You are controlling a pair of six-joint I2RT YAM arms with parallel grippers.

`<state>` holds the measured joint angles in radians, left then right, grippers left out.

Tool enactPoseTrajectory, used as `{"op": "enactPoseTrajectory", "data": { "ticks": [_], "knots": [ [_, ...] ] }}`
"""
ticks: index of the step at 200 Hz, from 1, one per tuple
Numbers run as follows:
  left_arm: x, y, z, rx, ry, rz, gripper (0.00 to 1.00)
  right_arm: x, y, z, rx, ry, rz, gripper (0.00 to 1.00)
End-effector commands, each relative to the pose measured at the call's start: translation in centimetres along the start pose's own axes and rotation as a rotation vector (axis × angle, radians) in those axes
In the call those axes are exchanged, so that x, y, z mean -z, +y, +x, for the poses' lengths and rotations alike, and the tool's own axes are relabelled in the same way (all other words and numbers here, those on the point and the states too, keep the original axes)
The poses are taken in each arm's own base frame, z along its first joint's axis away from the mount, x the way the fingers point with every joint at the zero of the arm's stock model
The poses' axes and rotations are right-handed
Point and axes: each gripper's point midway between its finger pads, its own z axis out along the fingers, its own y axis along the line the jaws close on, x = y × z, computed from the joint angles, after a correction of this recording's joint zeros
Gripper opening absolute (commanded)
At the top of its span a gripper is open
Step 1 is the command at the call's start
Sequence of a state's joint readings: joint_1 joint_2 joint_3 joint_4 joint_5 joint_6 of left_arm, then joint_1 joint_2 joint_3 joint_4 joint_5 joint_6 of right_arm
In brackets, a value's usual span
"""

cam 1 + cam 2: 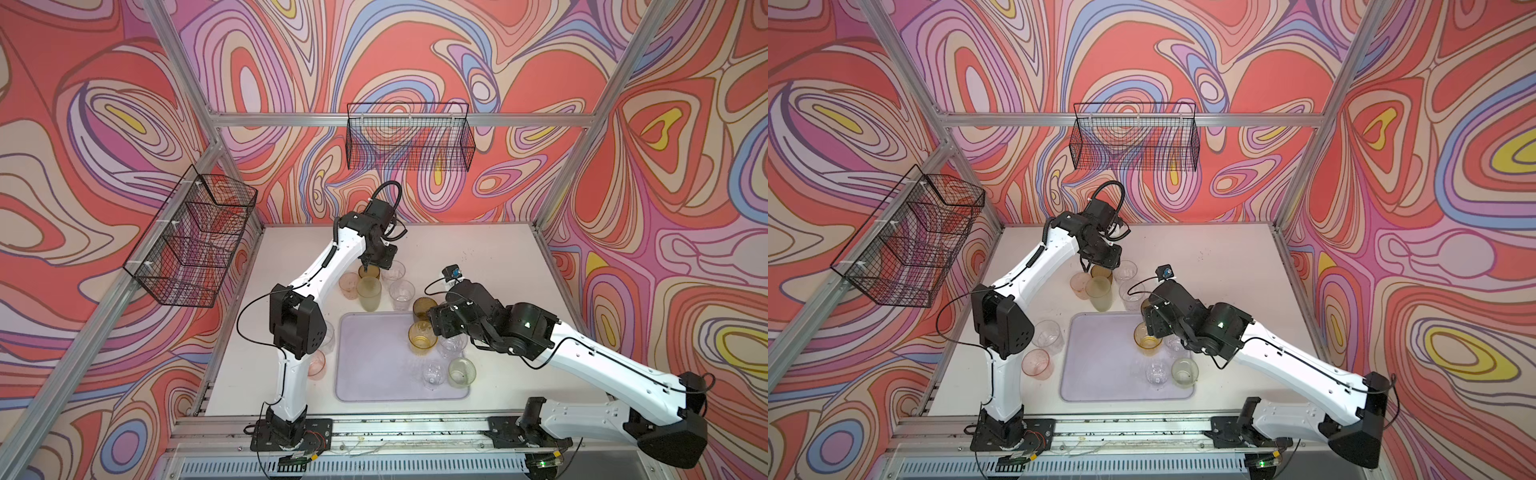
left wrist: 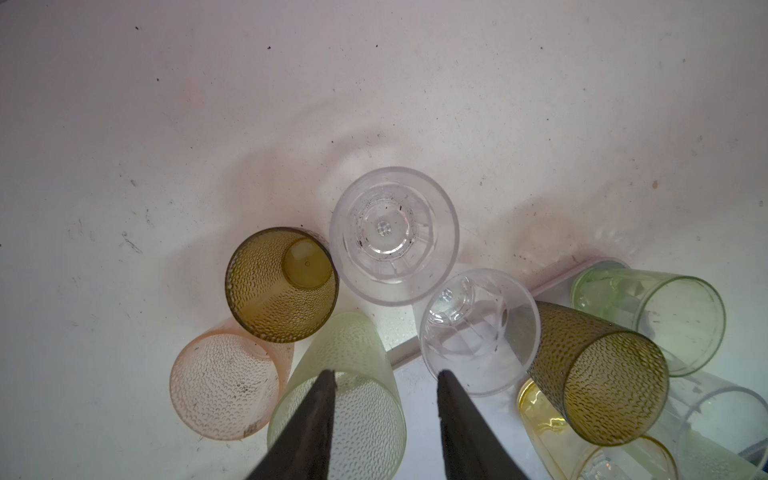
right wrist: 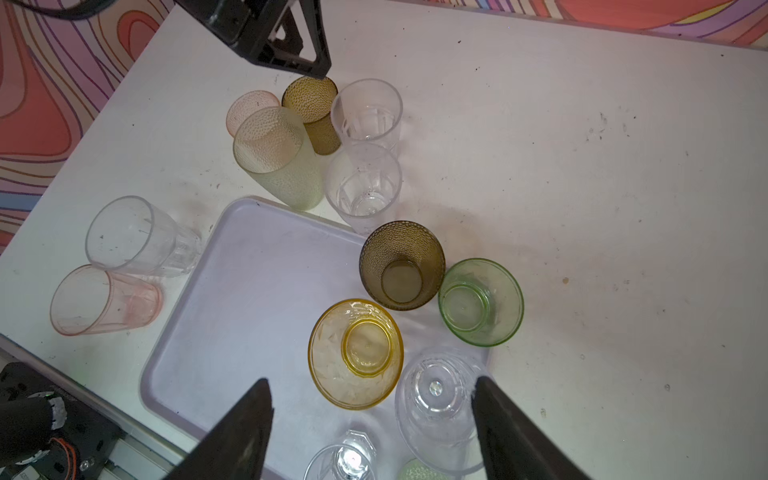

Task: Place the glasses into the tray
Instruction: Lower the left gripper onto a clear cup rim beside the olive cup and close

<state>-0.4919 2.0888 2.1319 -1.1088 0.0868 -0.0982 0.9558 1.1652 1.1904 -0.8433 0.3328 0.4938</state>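
The left gripper (image 2: pixel 384 372) hangs over the cluster at the far edge of the tray (image 1: pixel 374 370). Its jaws are partly open in the air above the glasses, not clamped. The right gripper (image 3: pixel 372 382) hovers, jaws wide and empty, above the amber tumbler (image 3: pixel 355 353) standing in the tray. Other glasses (image 3: pixel 104 299) stand on the desk (image 3: pixel 582 187).

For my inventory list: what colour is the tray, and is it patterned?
Pale lilac, plain, no pattern: the tray shows best in the right wrist view.
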Motion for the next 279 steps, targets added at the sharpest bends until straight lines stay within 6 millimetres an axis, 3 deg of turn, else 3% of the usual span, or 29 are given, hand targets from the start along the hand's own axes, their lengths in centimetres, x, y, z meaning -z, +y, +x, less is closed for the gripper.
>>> {"op": "enactPoseTrajectory", "data": {
  "ticks": [1,57,132,279],
  "knots": [
    [-0.6,0.5,0.4,-0.031,0.045,-0.022,0.40,0.5,-0.3,0.1,-0.023,-0.011,-0.010,0.78],
    [-2.3,1.0,-0.8,-0.033,0.047,-0.016,0.38,0.5,-0.3,0.2,-0.025,-0.010,-0.012,0.78],
    [-4.4,3.2,-1.1,0.007,0.062,-0.013,0.36,0.1,-0.1,0.4,-0.019,0.000,-0.016,0.78],
    [-8.3,3.1,-1.9,0.001,0.059,0.005,0.36,-0.7,0.4,1.0,-0.019,0.020,-0.037,0.78]
  ]
}}
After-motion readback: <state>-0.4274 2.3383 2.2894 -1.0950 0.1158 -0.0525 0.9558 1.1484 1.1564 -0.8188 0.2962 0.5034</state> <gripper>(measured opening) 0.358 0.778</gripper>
